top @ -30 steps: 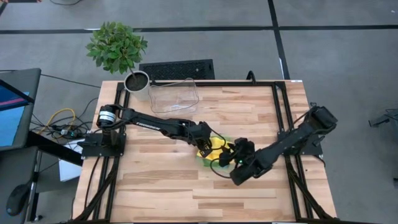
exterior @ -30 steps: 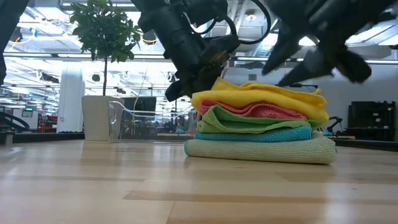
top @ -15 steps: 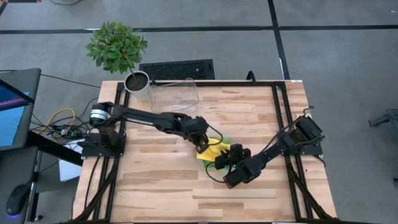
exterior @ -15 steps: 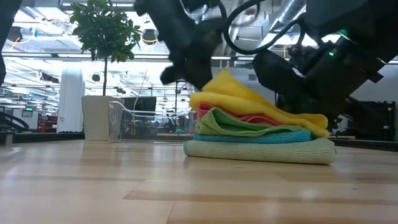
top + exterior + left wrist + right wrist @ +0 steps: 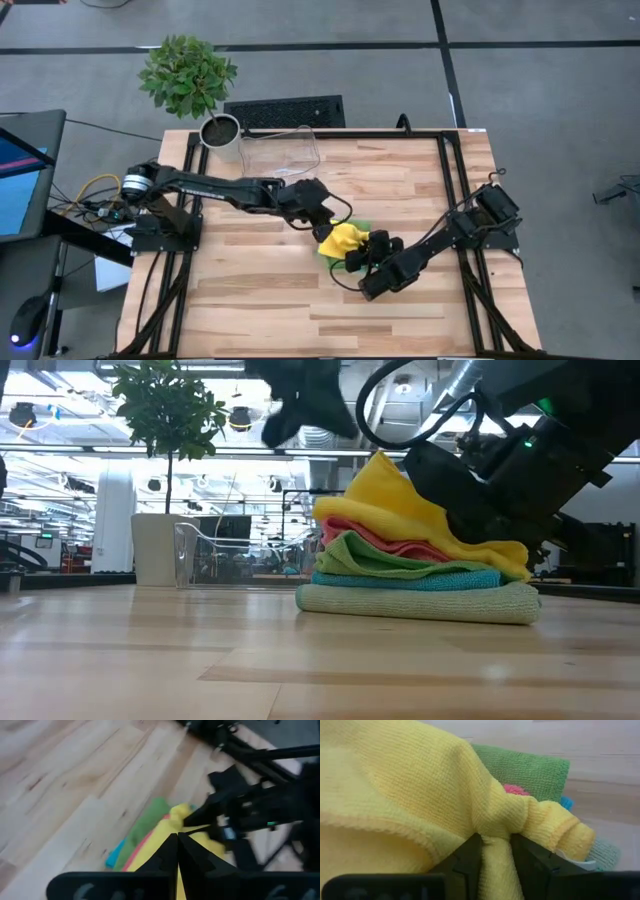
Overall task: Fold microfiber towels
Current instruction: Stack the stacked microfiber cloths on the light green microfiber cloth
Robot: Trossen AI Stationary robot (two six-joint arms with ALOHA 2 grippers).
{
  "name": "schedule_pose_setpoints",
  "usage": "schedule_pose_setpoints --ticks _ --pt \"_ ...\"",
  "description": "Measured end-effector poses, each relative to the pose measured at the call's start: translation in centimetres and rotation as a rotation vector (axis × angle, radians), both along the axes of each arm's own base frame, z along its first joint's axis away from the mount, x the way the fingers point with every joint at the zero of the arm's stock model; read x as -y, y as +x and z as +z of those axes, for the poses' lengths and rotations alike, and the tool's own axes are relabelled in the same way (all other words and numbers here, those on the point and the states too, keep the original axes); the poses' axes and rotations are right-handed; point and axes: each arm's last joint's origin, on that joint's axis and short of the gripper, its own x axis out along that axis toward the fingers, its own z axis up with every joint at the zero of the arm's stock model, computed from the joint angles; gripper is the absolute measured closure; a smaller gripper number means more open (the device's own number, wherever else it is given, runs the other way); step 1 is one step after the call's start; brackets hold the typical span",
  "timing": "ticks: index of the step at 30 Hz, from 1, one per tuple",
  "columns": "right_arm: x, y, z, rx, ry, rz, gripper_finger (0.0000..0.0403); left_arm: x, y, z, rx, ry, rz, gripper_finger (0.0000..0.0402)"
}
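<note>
A small stack of folded microfiber towels sits on the light wooden table, well apart from the clear plastic bin at the table's far edge. The soft yellow towel on top is bunched up into a peak — the right gripper pinches a fold of it between its two dark fingers, right at the stack. The left gripper hovers just above the stack on the bin's side, its fingers pressed together, empty.

A light wooden table bears a stack of microfiber towels, pale sage cloth lowest, a clear plastic bin and plant pot near its far edge.
</note>
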Motion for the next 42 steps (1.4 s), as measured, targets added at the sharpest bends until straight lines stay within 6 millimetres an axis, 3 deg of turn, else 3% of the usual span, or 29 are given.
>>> schedule_pose_setpoints --ticks 6,11,18,25,31,38,42 --pt "0.1 0.1 0.0 0.000 -0.002 -0.004 0.0269 -0.7 1.2 -4.0 0.119 -0.121 -0.076 0.0401" --pt "0.5 0.3 0.0 -0.009 -0.005 0.004 0.0269 2.0 2.0 -7.2 0.059 -0.183 -0.165 0.0401" --pt "0.6 0.5 0.0 -0.012 -0.007 0.012 0.0269 3.2 1.5 -8.1 -0.036 -0.110 -0.167 0.0401" --pt "0.6 0.5 0.0 -0.014 -0.005 0.013 0.0269 2.7 0.5 -9.0 -0.173 -0.013 -0.092 0.0401" --pt "0.6 0.5 0.0 -0.016 -0.007 0.014 0.0268 2.7 0.3 -9.2 -0.192 0.023 -0.105 0.0401" --pt "0.3 0.4 0.0 -0.011 -0.005 0.020 0.0256 2.0 -1.0 -12.4 -0.152 -0.032 -0.067 0.0401" --pt "0.3 0.4 0.0 -0.013 -0.007 0.024 0.0251 1.4 -1.3 -13.2 -0.085 -0.048 -0.063 0.0401"
